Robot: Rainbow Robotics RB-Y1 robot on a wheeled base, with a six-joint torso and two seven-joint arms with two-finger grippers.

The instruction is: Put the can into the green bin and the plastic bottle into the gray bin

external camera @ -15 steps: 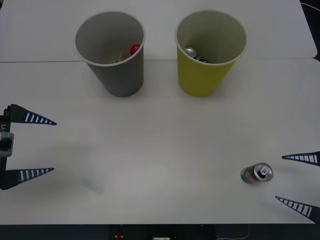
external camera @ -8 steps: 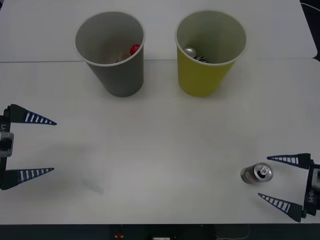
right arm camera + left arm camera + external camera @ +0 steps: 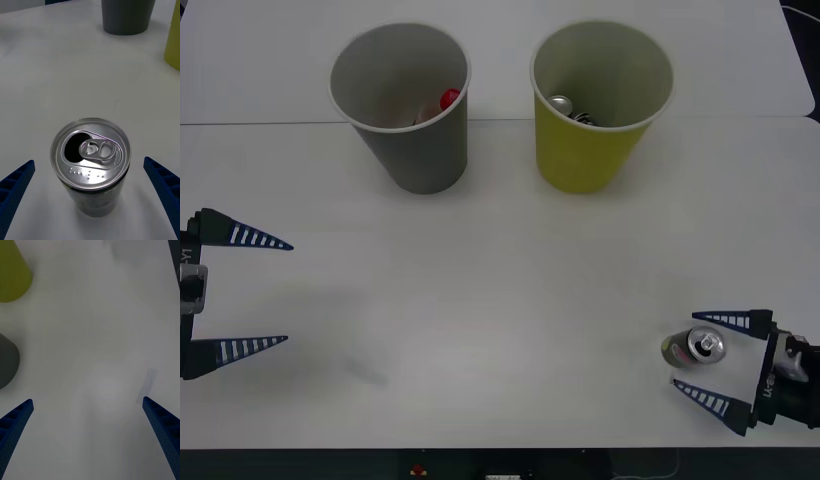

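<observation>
1. The small dark can with a silver top (image 3: pixel 694 348) stands upright on the white tabletop (image 3: pixel 500 300), between the spread, ungripping jaws of the right gripper (image 3: pixel 705 360), placed so for clamping.
2. The left gripper (image 3: pixel 255 292) is parked with its jaws spread, well apart from the can.

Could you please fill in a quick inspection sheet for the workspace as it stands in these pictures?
Surface: white table, bare in the middle.
Job's things: can upright near the right front edge, opened top; green bin and gray bin upright at the back, each holding items.
Clutter: nothing seen.
Grippers: right gripper open, fingers either side of the can; left gripper open, at the left edge.
Cables: a thin cable past the front edge, right of the middle.
Surroundings: dark area beyond the table, with a small red object past the front edge.
</observation>
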